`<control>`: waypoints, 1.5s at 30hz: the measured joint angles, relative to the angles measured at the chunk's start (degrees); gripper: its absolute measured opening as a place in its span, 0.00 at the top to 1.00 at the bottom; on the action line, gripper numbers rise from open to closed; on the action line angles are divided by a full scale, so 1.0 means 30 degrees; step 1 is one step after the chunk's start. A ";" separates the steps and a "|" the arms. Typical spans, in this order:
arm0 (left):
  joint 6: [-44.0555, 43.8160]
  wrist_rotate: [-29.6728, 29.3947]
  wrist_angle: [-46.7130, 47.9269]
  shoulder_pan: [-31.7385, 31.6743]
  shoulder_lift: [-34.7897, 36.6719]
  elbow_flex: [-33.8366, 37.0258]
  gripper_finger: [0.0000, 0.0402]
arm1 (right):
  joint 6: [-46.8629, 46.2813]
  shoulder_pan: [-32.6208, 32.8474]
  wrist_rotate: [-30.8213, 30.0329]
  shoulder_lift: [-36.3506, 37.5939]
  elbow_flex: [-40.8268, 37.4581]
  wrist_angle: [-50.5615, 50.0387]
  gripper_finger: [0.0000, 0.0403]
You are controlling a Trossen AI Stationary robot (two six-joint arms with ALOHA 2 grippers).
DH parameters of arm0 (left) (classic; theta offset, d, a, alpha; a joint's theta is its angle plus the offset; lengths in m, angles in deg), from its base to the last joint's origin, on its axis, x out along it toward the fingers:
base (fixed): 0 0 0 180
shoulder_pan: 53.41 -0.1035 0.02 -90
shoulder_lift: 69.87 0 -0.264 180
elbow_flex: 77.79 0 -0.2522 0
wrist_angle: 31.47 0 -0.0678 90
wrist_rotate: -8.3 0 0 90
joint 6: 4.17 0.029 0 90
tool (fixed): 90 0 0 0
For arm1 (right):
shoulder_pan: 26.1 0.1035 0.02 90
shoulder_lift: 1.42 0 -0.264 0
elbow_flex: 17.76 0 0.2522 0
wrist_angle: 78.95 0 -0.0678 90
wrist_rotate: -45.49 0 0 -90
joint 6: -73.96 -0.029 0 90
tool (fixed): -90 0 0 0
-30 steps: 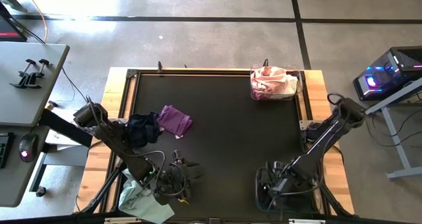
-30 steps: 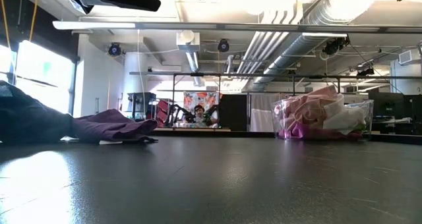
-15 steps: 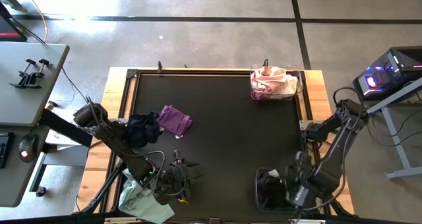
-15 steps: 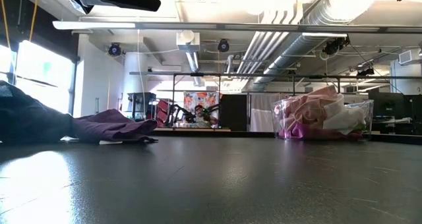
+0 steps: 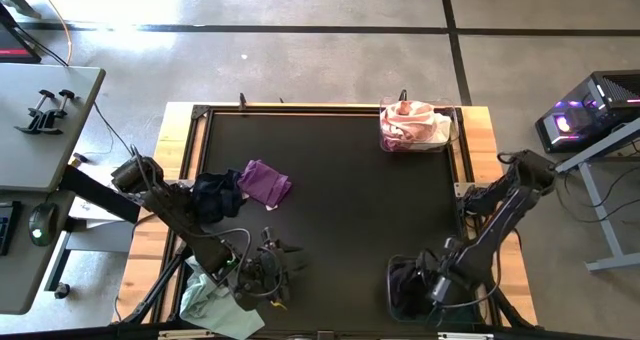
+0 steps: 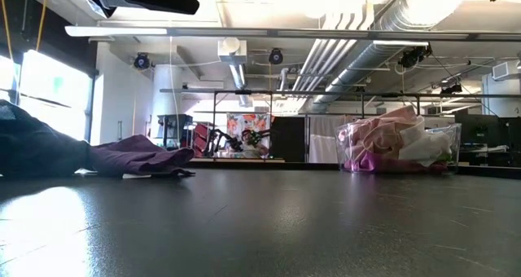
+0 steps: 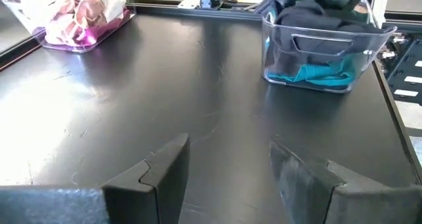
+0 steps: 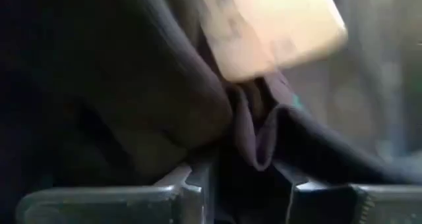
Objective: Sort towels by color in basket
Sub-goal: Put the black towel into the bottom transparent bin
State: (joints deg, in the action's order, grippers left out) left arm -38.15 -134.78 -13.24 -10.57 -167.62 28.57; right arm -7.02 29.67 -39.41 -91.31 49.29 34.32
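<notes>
- Changes vs earlier frames: right arm's elbow is seen swung back inward from table's right edge; right gripper (image 5: 420, 290) is kept down in the clear basket (image 5: 393, 298) at table's near-right corner. Fingers (image 8: 191, 197) are seen well apart, dark cloth (image 8: 257, 128) lying between and ahead of them.
- Left gripper (image 7: 227, 178): unchanged, parked near table's near edge, left of that basket; fingers spread wide, nothing held.
- Dark basket contents: black towels over a teal one (image 7: 316, 74), seen from left wrist view.
- Second basket (image 5: 447, 140) at table's far-right corner, filled w/ pink & white towels (image 5: 412, 123).
- Purple towel (image 5: 266, 183) and navy/black towel (image 5: 216, 193) lie touching, by table's left edge, unmoved.
- Pale mint towel (image 5: 215, 302) hangs off table's near-left corner.
- Open room: table (image 5: 350, 210) centre is bare from the purple towel across to the right rim; both baskets sit tight vs the right-side edge.
</notes>
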 joint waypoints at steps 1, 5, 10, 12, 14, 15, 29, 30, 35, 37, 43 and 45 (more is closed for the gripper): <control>-0.0004 0.0000 0.0002 -0.0032 0.0000 0.0000 0.51 | -0.0006 0.0000 0.0002 0.0002 -0.0410 0.0630 0.81; -0.0015 0.0000 0.0004 -0.0155 0.0000 0.0000 0.51 | -0.0032 0.0007 -0.0095 0.0069 -0.0771 0.0956 0.81; 0.0002 0.0000 0.0000 -0.0155 0.0000 0.0000 0.51 | -0.0001 0.0012 -0.2284 0.0120 0.0963 -0.1113 0.81; -0.0006 -0.0002 0.0007 -0.0157 0.0000 0.0000 0.51 | -0.0003 0.0087 -0.2962 0.0175 0.2058 -0.2211 0.81; -0.0015 0.0000 0.0007 -0.0152 0.0000 0.0000 0.51 | -0.0003 0.0320 -0.3514 0.0175 0.3218 -0.3465 0.81; -0.0025 0.0000 0.0007 -0.0152 0.0000 0.0000 0.51 | -0.0037 0.0473 -0.3797 0.0175 0.3873 -0.4035 0.81; -0.0109 0.0000 0.0015 -0.0152 0.0000 0.0000 0.51 | -0.3588 0.2401 -0.5541 0.0211 0.6177 -0.9664 0.81; -0.0109 0.0000 0.0008 -0.0152 0.0000 0.0000 0.51 | -0.3464 0.2419 -0.5539 0.0211 0.5887 -0.9984 0.81; -0.0109 0.0000 0.0015 -0.0152 0.0000 0.0000 0.51 | -0.2338 0.1855 -0.5529 0.0204 0.4664 -1.0224 0.80; -0.0109 0.0000 0.0015 -0.0152 0.0000 0.0000 0.51 | -0.1717 0.1477 -0.5534 0.0204 0.4470 -0.9928 0.79; -0.0136 0.0000 0.0007 -0.0152 0.0000 0.0000 0.51 | -0.0108 0.0634 -0.5534 0.0204 0.4431 -0.9501 0.66; -0.0146 0.0000 0.0004 -0.0152 0.0000 0.0000 0.51 | 0.0038 0.0463 -0.5340 0.0204 0.4431 -0.9480 0.60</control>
State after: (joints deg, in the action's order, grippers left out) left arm -38.58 -134.78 -13.23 -11.02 -167.62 28.57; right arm -6.91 31.06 -55.43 -90.70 62.58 5.88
